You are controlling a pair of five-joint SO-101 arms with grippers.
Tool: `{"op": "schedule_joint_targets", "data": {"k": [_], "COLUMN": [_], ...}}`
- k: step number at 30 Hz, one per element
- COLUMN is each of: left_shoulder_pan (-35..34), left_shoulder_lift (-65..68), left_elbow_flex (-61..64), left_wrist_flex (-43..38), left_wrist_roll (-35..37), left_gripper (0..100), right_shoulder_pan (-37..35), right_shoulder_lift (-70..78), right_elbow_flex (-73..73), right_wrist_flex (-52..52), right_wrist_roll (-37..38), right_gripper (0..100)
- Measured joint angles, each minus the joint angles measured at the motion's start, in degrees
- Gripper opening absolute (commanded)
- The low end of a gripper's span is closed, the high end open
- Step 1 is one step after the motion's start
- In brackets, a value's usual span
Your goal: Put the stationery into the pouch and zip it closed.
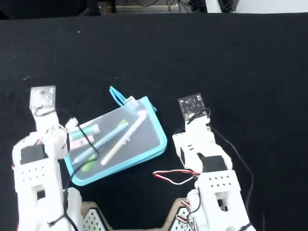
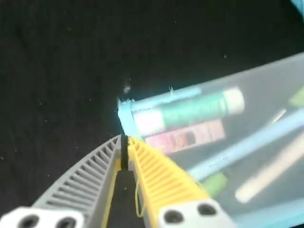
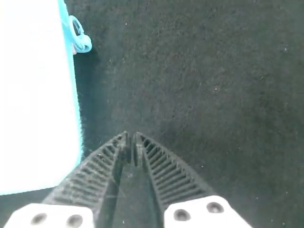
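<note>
The left gripper (image 2: pixel 124 141) is shut on nothing, its closed fingertips at the pouch (image 2: pixel 266 85) corner; the right gripper (image 3: pixel 129 142), closed and empty, sits beside it.

A black cloth (image 1: pixel 231 57) covers the whole table and lies flat, with a few pale specks of lint (image 2: pixel 126 88) scattered on its nap. Behind its far edge runs a narrow strip of the room, where dark cables (image 1: pixel 144 4) hang near the middle and a pale surface (image 1: pixel 269 5) shows toward one corner. At the near edge, about the middle, sits what seems to be a light wooden board (image 1: pixel 91 208), though little of it can be made out.
</note>
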Motion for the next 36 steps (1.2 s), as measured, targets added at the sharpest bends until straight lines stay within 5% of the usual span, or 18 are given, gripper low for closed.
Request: {"op": "schedule_joint_targets", "data": {"k": [9,18,28,36], "left_shoulder_pan": [0.00,0.00,0.00,-3.08], "left_shoulder_lift": [-16.35,-31.30,-45.98,-45.98], "left_elbow_flex": [11.60,21.80,26.64,32.26], "left_wrist_flex": [1.58,1.93,11.69,12.04], "left_wrist_roll": [-1.58,-1.67,-1.58,-1.67], "left_gripper": [3,3,3,3], "right_shoulder_pan": [3.08,3.08,3.08,3.43], "right_shoulder_lift": [-12.31,-40.00,-41.23,-41.23], "right_elbow_flex": [0.00,6.59,12.13,13.80], "right_wrist_flex": [8.00,25.41,29.45,34.20], "right_wrist_roll": [-8.79,-8.00,-6.42,-6.42], "right_gripper": [1.8,1.8,1.6,1.5]}}
